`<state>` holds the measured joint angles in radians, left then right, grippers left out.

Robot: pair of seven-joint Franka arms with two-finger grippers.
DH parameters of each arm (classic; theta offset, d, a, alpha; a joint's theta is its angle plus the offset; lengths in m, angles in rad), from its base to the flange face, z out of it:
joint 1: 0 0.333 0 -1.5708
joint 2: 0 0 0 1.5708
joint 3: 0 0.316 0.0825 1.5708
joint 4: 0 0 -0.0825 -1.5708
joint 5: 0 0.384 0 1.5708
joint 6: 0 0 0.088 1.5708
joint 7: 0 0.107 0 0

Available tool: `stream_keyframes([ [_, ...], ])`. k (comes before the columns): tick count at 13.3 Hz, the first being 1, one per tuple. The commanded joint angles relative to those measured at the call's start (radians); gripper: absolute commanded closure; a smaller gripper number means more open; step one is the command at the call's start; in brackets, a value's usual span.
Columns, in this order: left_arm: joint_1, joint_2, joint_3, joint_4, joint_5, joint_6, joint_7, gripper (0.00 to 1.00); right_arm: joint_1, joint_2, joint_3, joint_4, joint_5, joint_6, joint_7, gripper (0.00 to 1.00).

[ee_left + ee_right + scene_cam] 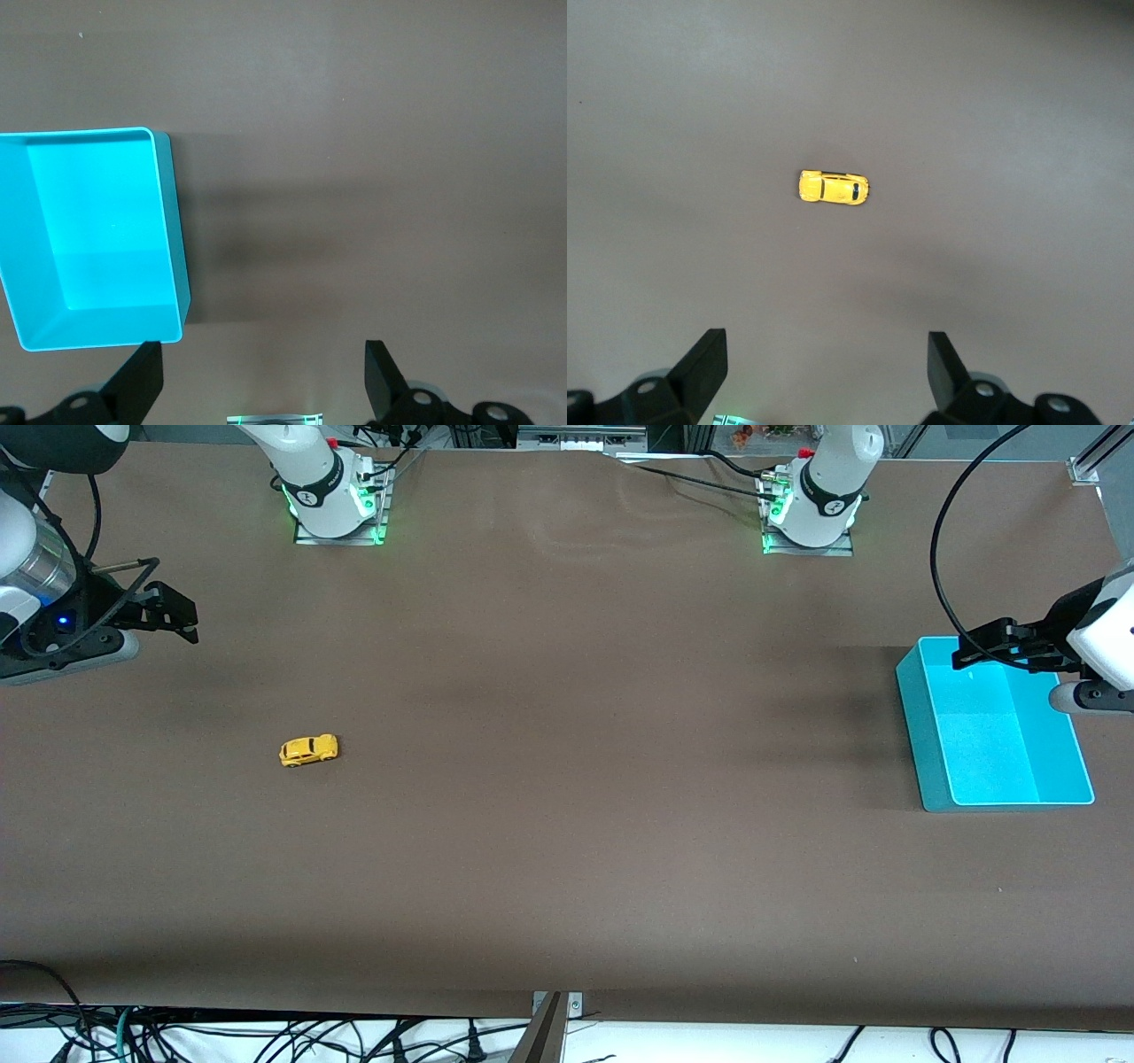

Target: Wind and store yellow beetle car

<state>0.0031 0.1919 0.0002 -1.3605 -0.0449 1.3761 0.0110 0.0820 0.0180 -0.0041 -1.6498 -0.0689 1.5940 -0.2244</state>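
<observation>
The yellow beetle car (308, 750) stands on its wheels on the brown table, toward the right arm's end; it also shows in the right wrist view (833, 187). The turquoise bin (1001, 726) stands empty at the left arm's end and shows in the left wrist view (93, 235). My right gripper (173, 615) is open and empty, up in the air at the right arm's end of the table, well apart from the car. My left gripper (988, 646) is open and empty over the bin's rim nearest the robot bases.
The two arm bases (335, 500) (811, 509) stand along the table edge farthest from the front camera. Loose cables (266, 1036) lie past the table's near edge. A black cable (952, 531) loops above the bin.
</observation>
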Motion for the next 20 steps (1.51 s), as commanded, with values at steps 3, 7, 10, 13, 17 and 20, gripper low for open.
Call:
stream_keyframes([
  [3, 0.005, -0.006, -0.002, -0.005, -0.009, -0.005, -0.005, 0.00, 0.004, -0.003, 0.003, 0.019, -0.003, -0.026, 0.013, 0.00],
  [7, 0.005, -0.006, -0.002, -0.005, -0.010, -0.005, -0.005, 0.00, 0.005, -0.003, 0.003, 0.019, 0.003, -0.026, 0.025, 0.00],
  [10, 0.005, -0.006, -0.002, -0.003, -0.010, -0.005, -0.005, 0.00, 0.002, 0.003, 0.012, 0.016, 0.011, -0.026, 0.026, 0.00],
  [13, 0.005, -0.006, -0.002, -0.005, -0.012, -0.005, -0.005, 0.00, 0.004, 0.003, 0.012, 0.012, 0.014, -0.025, 0.026, 0.00],
  [17, 0.005, -0.006, -0.002, -0.005, -0.012, -0.005, -0.005, 0.00, 0.002, 0.008, 0.012, -0.034, 0.015, 0.009, 0.013, 0.00],
  [20, 0.005, -0.006, -0.002, -0.005, -0.012, -0.005, -0.005, 0.00, 0.002, 0.008, 0.012, -0.167, 0.015, 0.154, -0.013, 0.00],
])
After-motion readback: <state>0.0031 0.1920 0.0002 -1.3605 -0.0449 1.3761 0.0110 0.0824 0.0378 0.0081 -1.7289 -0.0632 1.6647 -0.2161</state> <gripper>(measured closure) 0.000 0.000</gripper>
